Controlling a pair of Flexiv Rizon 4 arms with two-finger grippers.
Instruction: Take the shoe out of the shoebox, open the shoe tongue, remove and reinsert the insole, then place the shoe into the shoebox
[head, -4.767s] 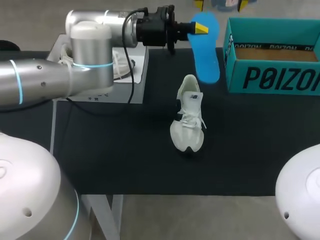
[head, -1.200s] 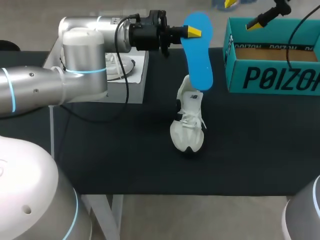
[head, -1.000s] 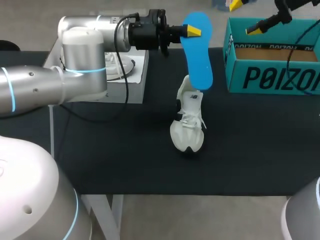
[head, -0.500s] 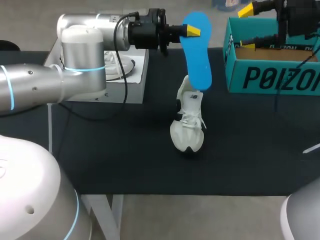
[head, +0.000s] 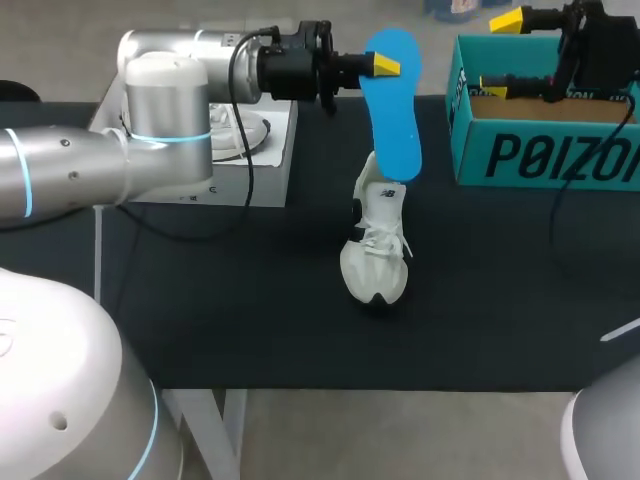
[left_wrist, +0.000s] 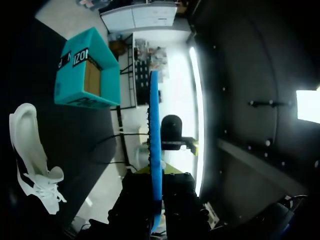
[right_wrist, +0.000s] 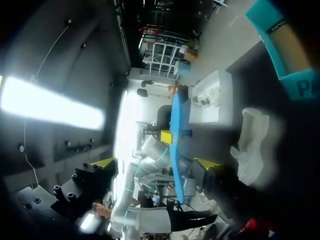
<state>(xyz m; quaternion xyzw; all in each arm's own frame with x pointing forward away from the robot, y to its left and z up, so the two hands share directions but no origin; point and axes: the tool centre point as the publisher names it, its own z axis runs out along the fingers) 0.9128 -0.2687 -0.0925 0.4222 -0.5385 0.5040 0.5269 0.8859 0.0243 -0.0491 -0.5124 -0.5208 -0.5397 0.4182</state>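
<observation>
A white sneaker (head: 378, 235) lies on the black table (head: 220, 300), its heel toward the far edge. My left gripper (head: 385, 65) is shut on the top of a blue insole (head: 396, 110), which hangs upright with its lower end just above the sneaker's heel. In the left wrist view the insole (left_wrist: 155, 145) stands edge-on between the gripper's (left_wrist: 156, 200) fingers, with the sneaker (left_wrist: 30, 150) and the teal shoebox (left_wrist: 87, 70) off to one side. My right gripper (head: 502, 52) hovers open over the shoebox's (head: 545, 150) far left corner. The right wrist view has its gripper (right_wrist: 155, 162) facing the insole (right_wrist: 175, 145).
An open pale box with a white sneaker in it sits at the back left, under my left arm. The open shoebox stands at the back right. Bare black table lies in front of the sneaker and to both its sides.
My right gripper has moved right and turned to point left, over the shoebox's far left corner. My left arm and the insole have barely moved. The sneaker lies as before.
</observation>
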